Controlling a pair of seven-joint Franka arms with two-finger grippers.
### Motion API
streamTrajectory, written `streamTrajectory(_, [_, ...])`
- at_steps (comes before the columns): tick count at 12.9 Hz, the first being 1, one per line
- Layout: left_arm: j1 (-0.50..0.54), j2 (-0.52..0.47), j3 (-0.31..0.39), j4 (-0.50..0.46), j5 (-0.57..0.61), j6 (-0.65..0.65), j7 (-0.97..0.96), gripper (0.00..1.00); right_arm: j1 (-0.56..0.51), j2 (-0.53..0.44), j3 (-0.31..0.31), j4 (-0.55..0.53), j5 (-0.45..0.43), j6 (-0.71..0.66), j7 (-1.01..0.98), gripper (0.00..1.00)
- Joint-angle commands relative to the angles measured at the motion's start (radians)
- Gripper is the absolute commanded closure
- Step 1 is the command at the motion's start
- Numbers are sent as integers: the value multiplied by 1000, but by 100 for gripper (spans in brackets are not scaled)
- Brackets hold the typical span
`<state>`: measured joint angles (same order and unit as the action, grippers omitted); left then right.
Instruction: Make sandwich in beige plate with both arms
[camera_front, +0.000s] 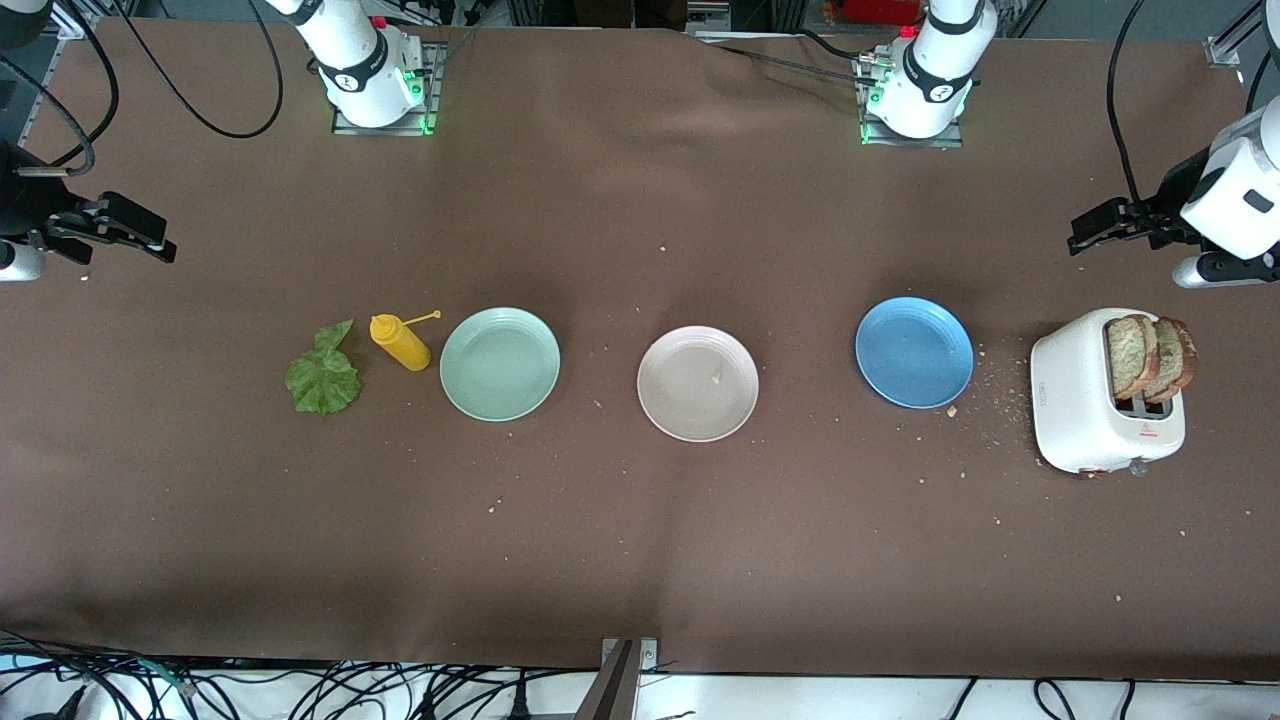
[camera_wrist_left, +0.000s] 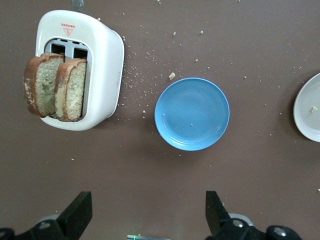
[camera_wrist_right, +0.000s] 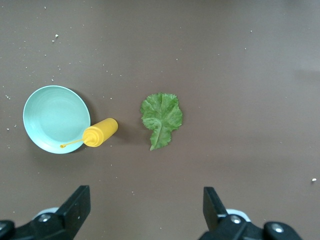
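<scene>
Brown cloth covers the desk; the round beige plate (camera_front: 697, 383) sits empty at its middle, between blue and mint plates. First I would lift the brown toast slices (camera_front: 1150, 357) straight up from the white toaster (camera_front: 1105, 405). Left claw (camera_front: 1090, 228) and right claw (camera_front: 150, 238) hang wide, empty. Both slots' depths stay hidden.

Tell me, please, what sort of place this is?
Probably a robotics lab staged as a kitchen counter: two arm bases bolted to a table under brown cloth, loose cables along its edge, and a toaster, plates and lettuce leaf set in a row.
</scene>
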<state>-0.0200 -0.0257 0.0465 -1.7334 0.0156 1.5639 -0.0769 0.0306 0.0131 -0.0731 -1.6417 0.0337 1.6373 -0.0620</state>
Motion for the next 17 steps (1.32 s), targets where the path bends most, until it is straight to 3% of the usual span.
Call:
streamTrajectory(1, [15, 0, -16, -1, 46, -5, 22, 0, -3, -15, 3, -12, 3, 1, -4, 0])
streamTrajectory(6, [12, 10, -16, 6, 46, -5, 16, 0, -3, -15, 3, -12, 3, 1, -4, 0])
streamTrajectory(10, [11, 78, -16, 143, 44, -35, 14, 0, -3, -15, 3, -12, 3, 1, -4, 0])
streamTrajectory(17, [15, 87, -16, 130, 27, -47, 19, 0, -1, -15, 4, -10, 3, 1, -4, 0])
